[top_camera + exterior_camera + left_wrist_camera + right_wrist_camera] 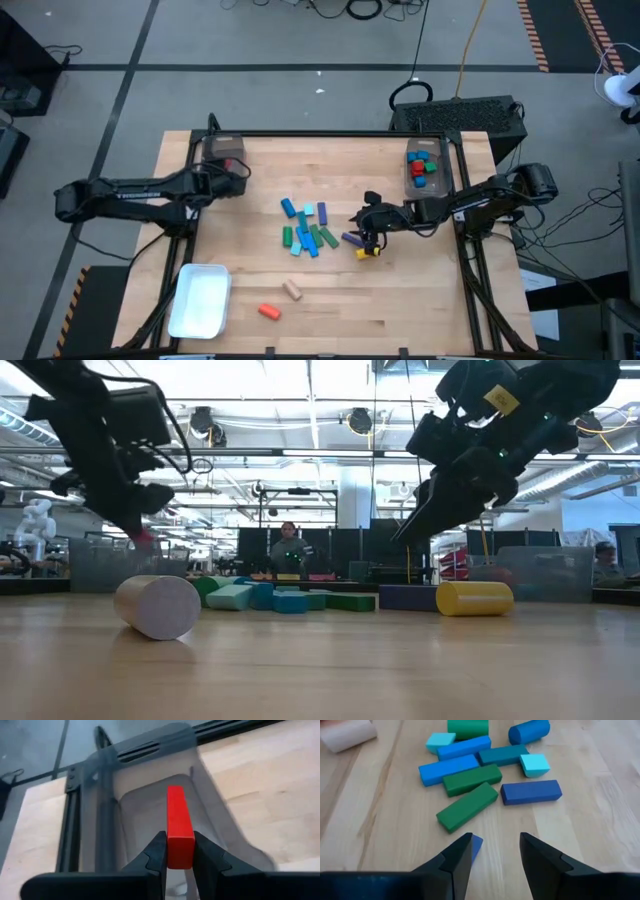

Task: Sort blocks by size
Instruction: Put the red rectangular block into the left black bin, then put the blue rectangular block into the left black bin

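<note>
High view: left arm reaches in from the bench's left edge, its left hand (232, 170) over the clear bin (224, 152) at the far-left corner. Left wrist view shows that hand's fingers (156, 854) clamped on both sides of a red bar (179, 830), which points straight out ahead of them over the bin's interior.

Right arm comes in from the right edge, forearm low and roughly level, right hand (366, 226) pointing toward the pile in the bench's middle. Right wrist view: right hand (495, 851) has its fingers partly apart with nothing between them, only bare wood plus the corner of a small blue block (476, 845) just beside one finger. Low view: that hand hangs above the bench, angled down, over the yellow cylinder (474, 598).

Blocks: main cluster (305, 228) of blue, green and light blue bars and cubes sits mid-bench, some touching. A purple bar (351, 239) and the yellow piece lie just beside the right hand. Tan cylinder (292, 290) and orange cylinder (268, 311) lie apart, nearer the front. A second clear bin (425, 168) at the far-right corner holds several small red, blue and green blocks. White tray (200, 300) sits at the front-left.
</note>
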